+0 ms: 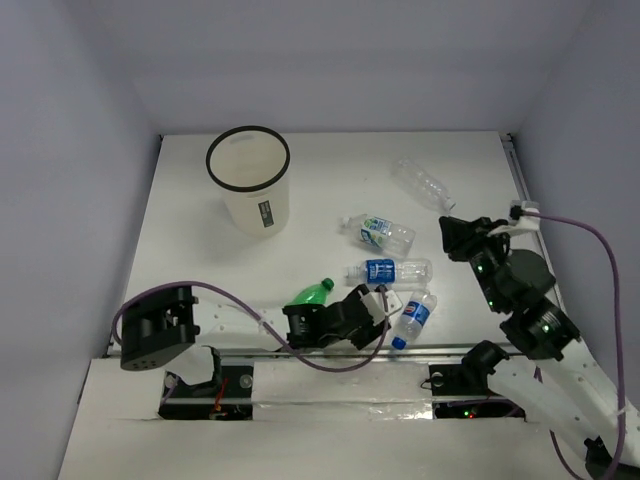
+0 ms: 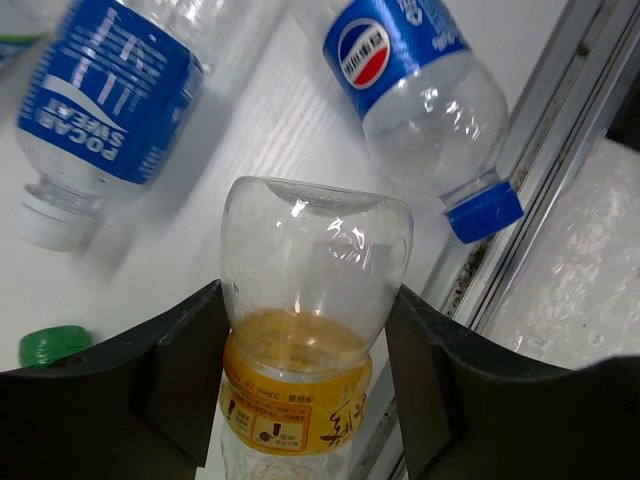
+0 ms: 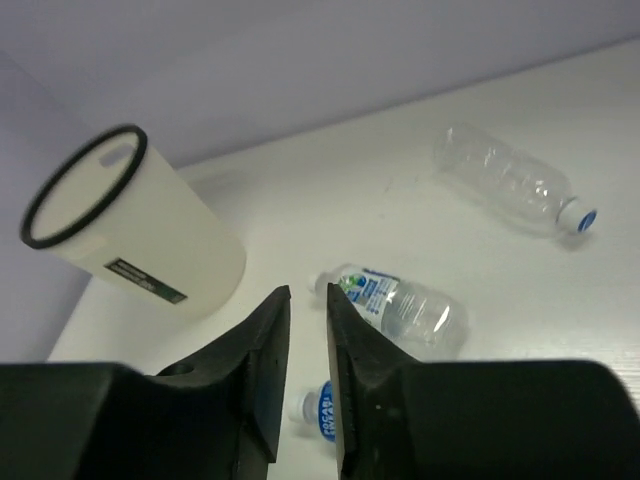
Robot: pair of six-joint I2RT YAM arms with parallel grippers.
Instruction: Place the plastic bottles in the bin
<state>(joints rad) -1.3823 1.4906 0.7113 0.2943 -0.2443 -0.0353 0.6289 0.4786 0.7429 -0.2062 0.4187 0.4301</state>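
My left gripper (image 1: 372,303) is shut on a clear bottle with an orange-yellow label (image 2: 305,330), low over the table's near edge; its fingers (image 2: 175,370) press both sides. Next to it lie the green bottle (image 1: 312,292), its cap in the left wrist view (image 2: 52,345), a blue-label bottle (image 1: 388,271) (image 2: 105,100) and a second blue-label bottle (image 1: 413,317) (image 2: 420,90). A green-white label bottle (image 1: 378,232) (image 3: 400,305) and a plain clear bottle (image 1: 422,184) (image 3: 510,185) lie farther back. The white bin (image 1: 248,180) (image 3: 130,230) stands upright at the back left. My right gripper (image 1: 455,235) (image 3: 308,330) is shut and empty, raised at the right.
A metal rail (image 2: 540,170) runs along the table's near edge just beside the held bottle. White walls close the table at the back and sides. The left arm's cable (image 1: 200,300) loops over the near left of the table.
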